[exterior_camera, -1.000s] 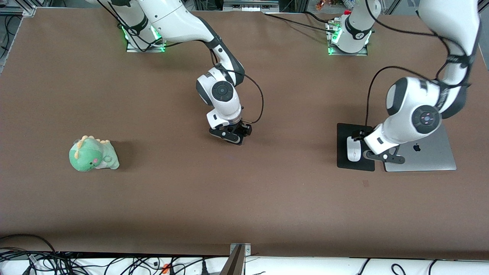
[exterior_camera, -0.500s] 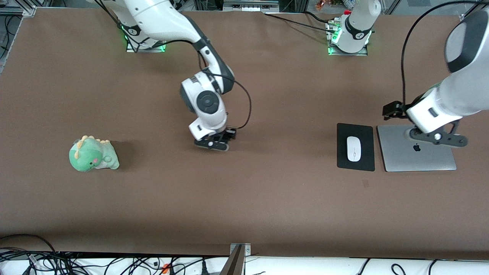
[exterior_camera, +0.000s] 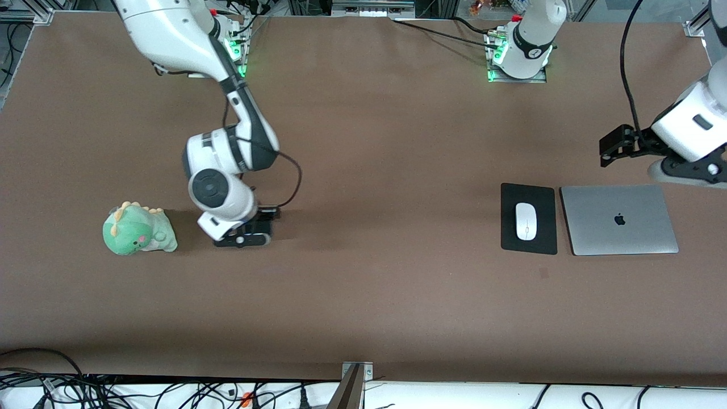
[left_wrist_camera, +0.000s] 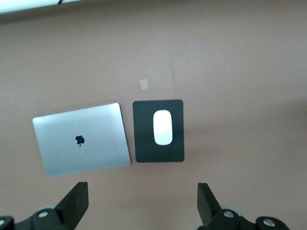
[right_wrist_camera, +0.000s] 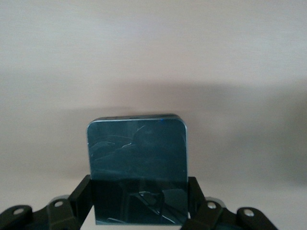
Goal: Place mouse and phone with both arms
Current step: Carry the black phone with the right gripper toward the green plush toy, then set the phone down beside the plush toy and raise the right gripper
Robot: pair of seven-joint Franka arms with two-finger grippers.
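- Brown table point(exterior_camera: 397, 295) is seen spanning the whole front view; a tangle of cables point(exterior_camera: 113, 392) is seen along the edge nearest the front camera.
- Mouse point(exterior_camera: 526, 221) is found lying on a black pad point(exterior_camera: 511, 238), toward the left arm's end of the table. It is centred on the pad and free of both end effectors. In the left wrist view the mouse point(left_wrist_camera: 163, 127) is seen within the pad point(left_wrist_camera: 144, 143) outline.
- A closed silver laptop point(exterior_camera: 619, 220) is noted just beside the pad, edges near but not overlapping; it is also seen in the left wrist view point(left_wrist_camera: 81, 139).
- Left end effector point(exterior_camera: 690, 170) is raised, over the table just past the laptop's edge that lies farther from the front camera. Its fingers point(left_wrist_camera: 74, 203) are spread wide apart with nothing between them.
- Right end effector point(exterior_camera: 244, 234) is low over the table, near a green plush dinosaur point(exterior_camera: 138, 229) at the right arm's end.
- Phone point(right_wrist_camera: 137, 167) is gripped between the right end effector's fingers point(right_wrist_camera: 79, 196), its glossy face toward the wrist camera and its upper part projecting clear of the fingers. In the front view the phone is hidden under the wrist and cannot be made out.
- The plush dinosaur is sitting on the table, apart from the right end effector.
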